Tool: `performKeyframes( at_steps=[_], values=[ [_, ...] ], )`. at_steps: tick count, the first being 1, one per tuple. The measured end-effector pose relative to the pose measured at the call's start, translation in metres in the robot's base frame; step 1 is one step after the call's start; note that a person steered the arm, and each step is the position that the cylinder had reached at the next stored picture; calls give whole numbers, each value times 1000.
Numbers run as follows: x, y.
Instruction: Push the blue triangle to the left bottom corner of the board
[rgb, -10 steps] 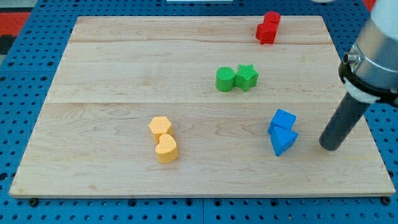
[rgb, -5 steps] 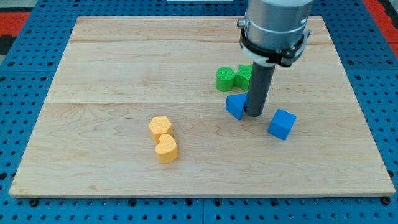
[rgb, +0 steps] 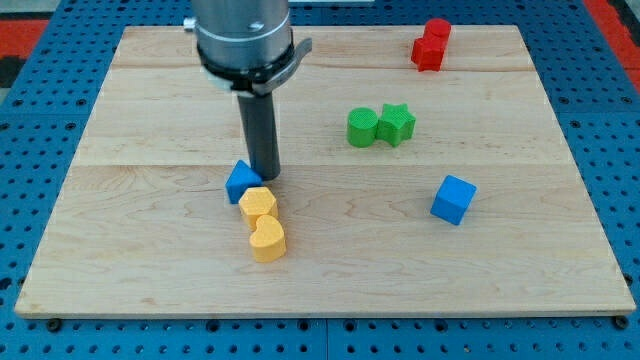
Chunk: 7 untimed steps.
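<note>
While the rod stands upright over the board's middle-left part, my tip (rgb: 265, 178) rests on the wooden board (rgb: 150, 110) just at 3 o'clock of the blue triangle (rgb: 240, 183), touching it or nearly so; contact cannot be told for sure. No jaws on this rig: the arm ends in a plain dark rod, so nothing is spread or pinched. Blue triangle sits left of board centre, well apart from the view's left bottom corner, which lies toward 8 o'clock from it. Directly at 5 o'clock of the triangle, touching or just beside it, is a yellow block (rgb: 258, 204), shape roughly hexagonal; a yellow heart (rgb: 267, 240) sits against that one at its 6 o'clock. Blue cube (rgb: 454, 199) stands alone well off at 3 o'clock of the tip. Green cylinder (rgb: 362, 127) and green star (rgb: 397, 124) side by side, touching, at about 2 o'clock of the tip. Two red blocks (rgb: 431, 45) stacked close together near the view's top right, shapes unclear.
</note>
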<state>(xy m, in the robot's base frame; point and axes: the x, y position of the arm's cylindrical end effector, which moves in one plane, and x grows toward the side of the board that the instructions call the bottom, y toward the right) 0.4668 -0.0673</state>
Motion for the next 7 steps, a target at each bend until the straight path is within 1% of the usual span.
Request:
performKeyframes(
  at_steps=[1, 2, 3, 4, 5, 6, 7],
  values=[
    [6, 28],
    [8, -34],
    [8, -77],
    [-26, -69],
    [-17, -86],
    [7, -79],
    [33, -110]
  ],
)
